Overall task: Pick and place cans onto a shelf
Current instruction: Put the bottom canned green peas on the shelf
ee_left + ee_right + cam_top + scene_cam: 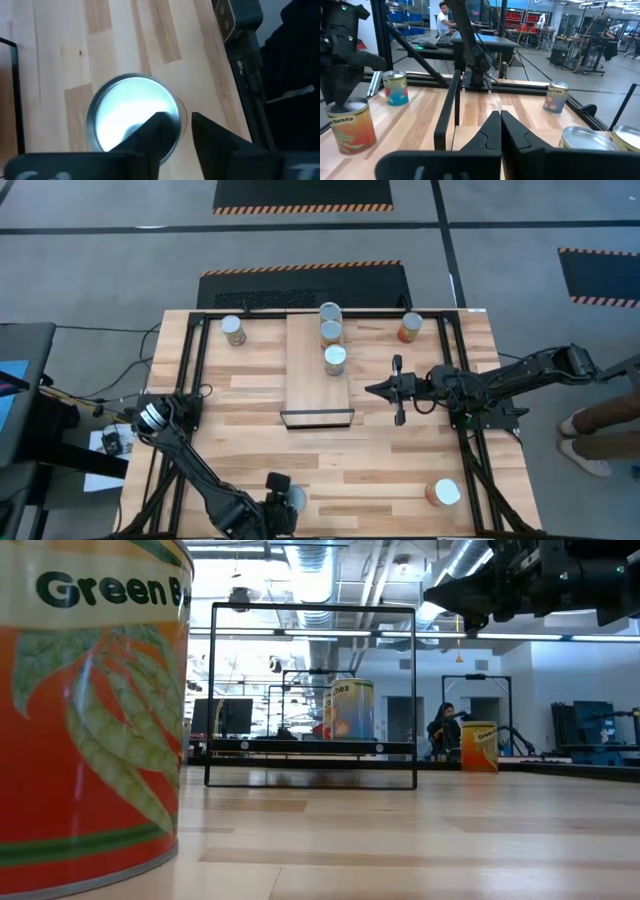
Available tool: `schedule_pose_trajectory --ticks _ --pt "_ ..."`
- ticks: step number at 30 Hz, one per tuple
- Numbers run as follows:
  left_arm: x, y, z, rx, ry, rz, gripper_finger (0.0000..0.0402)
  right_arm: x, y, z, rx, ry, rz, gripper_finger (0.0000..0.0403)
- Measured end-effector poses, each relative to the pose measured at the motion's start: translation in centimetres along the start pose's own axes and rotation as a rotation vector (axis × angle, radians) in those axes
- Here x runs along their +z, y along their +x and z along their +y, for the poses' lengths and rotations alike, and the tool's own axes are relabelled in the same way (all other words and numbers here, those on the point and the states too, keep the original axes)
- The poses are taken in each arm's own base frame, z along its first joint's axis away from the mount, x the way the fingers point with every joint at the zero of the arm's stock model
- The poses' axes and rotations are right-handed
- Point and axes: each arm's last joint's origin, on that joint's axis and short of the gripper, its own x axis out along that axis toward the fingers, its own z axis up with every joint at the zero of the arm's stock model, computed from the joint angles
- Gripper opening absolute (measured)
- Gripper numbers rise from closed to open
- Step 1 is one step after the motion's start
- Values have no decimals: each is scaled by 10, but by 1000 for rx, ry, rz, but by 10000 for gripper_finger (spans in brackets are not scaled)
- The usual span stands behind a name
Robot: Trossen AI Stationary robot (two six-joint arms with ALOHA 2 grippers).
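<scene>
Three cans (335,360) stand upright in a row on the light-wood shelf (318,395) at mid-table. Single cans stand on the table at far left (233,330), far right (410,327) and near right (443,493). An orange-label can (292,499) stands at the near edge and fills the left of the low view (90,710). My left gripper (185,130) is over this can's silvery top (125,115), open with a narrow gap; one finger is over the top, the other just outside the rim. My right gripper (370,390) is shut and empty, in the air right of the shelf. My left gripper comes at the near can from above, pointing down, its fingers astride the rim (181,117) on one side of the top. I cannot tell whether the fingers touch the can. The can stands upright on the table.
The shelf's dark frame (310,695) stands upright at its near end. Dark rails (195,370) run along the table's left and right sides. Another can with a bluish label (395,87) shows beyond the near can in the right wrist view. People are in the room beyond.
</scene>
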Motion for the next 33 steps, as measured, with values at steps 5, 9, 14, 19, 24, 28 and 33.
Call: schedule_pose_trajectory --ticks 5,9,14,19,24,28,33 --pt "1 1 4 11 36 14 19 0 0 0 -1 -6 0 10" --pt "0 -9 14 53 64 17 4 0 0 0 -1 -2 1 10" --pt "17 -58 53 44 10 -94 0 0 0 1 6 2 0 10" --pt "46 -117 114 37 26 -251 0 0 0 1 7 -1 0 8" --pt "62 -148 202 120 71 -326 0 0 0 -3 -11 -31 -2 8" --pt "63 -142 277 117 26 -334 0 -1 0 -10 -45 -53 4 9" --pt "56 -104 334 89 12 -243 0 -4 0 -20 -91 -59 33 8"
